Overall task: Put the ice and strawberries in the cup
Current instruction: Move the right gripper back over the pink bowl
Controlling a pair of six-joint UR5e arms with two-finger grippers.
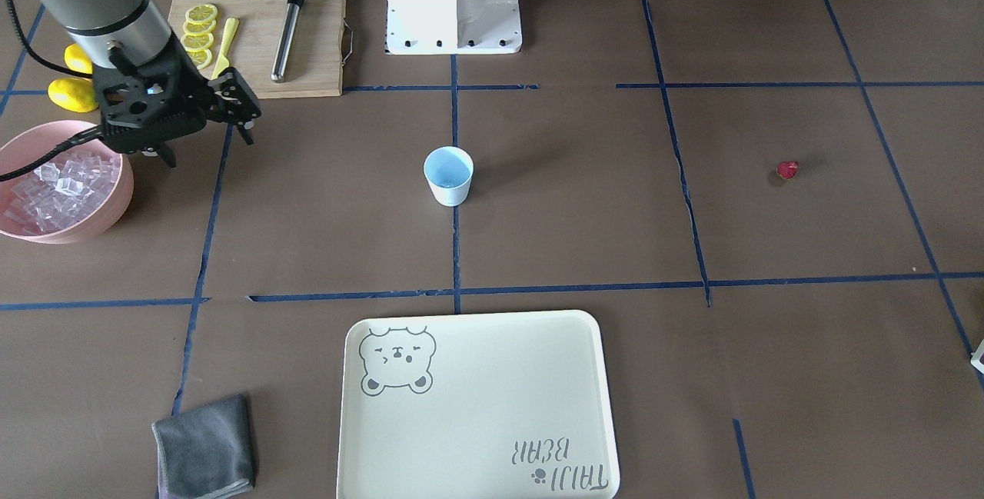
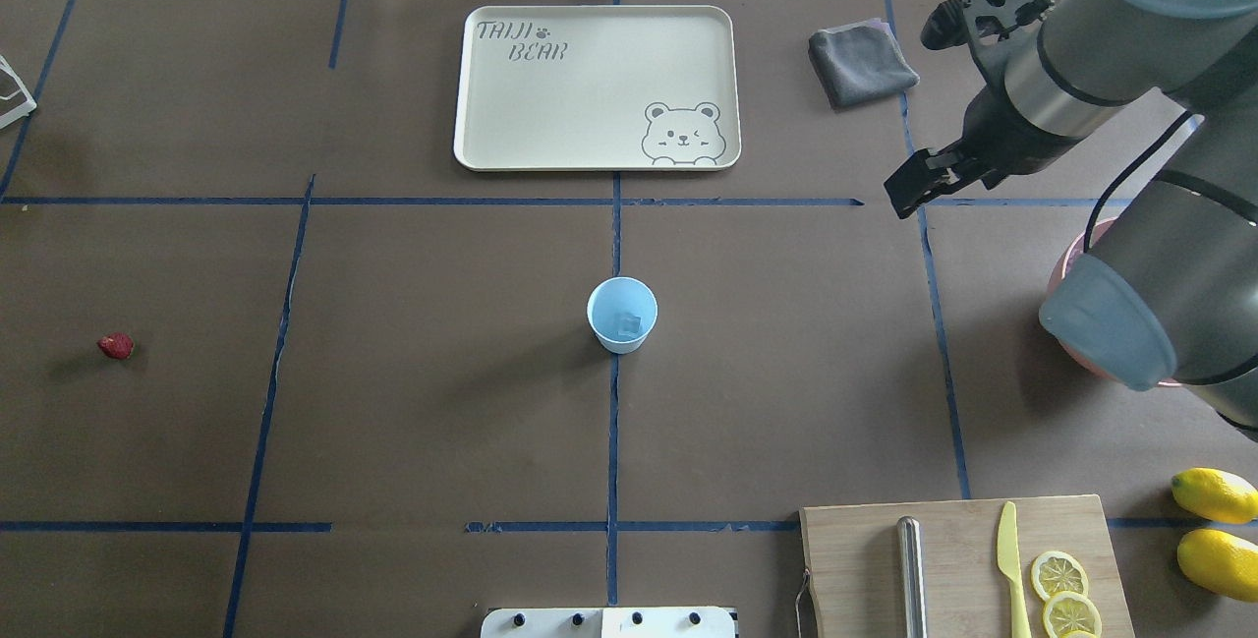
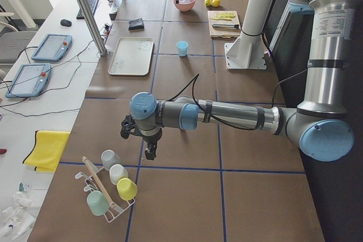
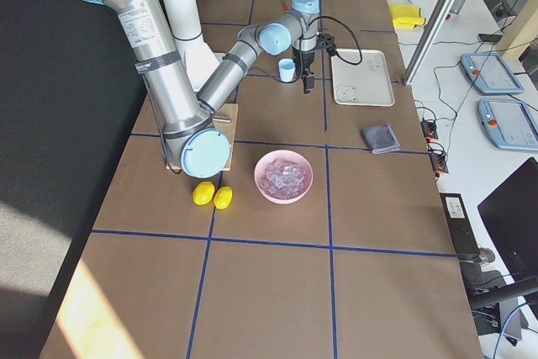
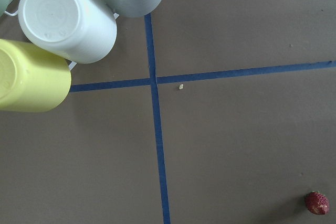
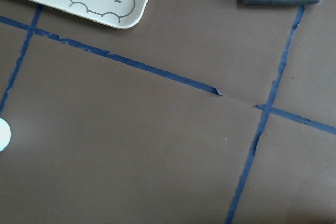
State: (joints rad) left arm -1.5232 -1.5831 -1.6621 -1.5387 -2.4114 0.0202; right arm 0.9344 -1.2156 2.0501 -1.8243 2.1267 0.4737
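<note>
The cup (image 1: 448,174) stands upright at the table's middle, and the overhead view (image 2: 622,315) shows one ice cube (image 2: 629,325) inside it. More ice (image 1: 61,184) fills the pink bowl (image 1: 115,211). The strawberry (image 1: 786,170) lies alone on the table far from the cup; it also shows in the overhead view (image 2: 116,346) and the left wrist view (image 5: 317,203). My right gripper (image 1: 207,144) hangs open and empty above the table between bowl and cup. My left gripper (image 3: 148,150) shows only in the exterior left view, so I cannot tell whether it is open.
A cream tray (image 2: 472,127) and a grey cloth (image 2: 860,63) lie beyond the cup. A cutting board (image 1: 315,45) holds lemon slices, a yellow knife and a metal rod. Two lemons (image 2: 1214,520) lie beside it. A rack of cups (image 5: 68,22) stands near my left gripper.
</note>
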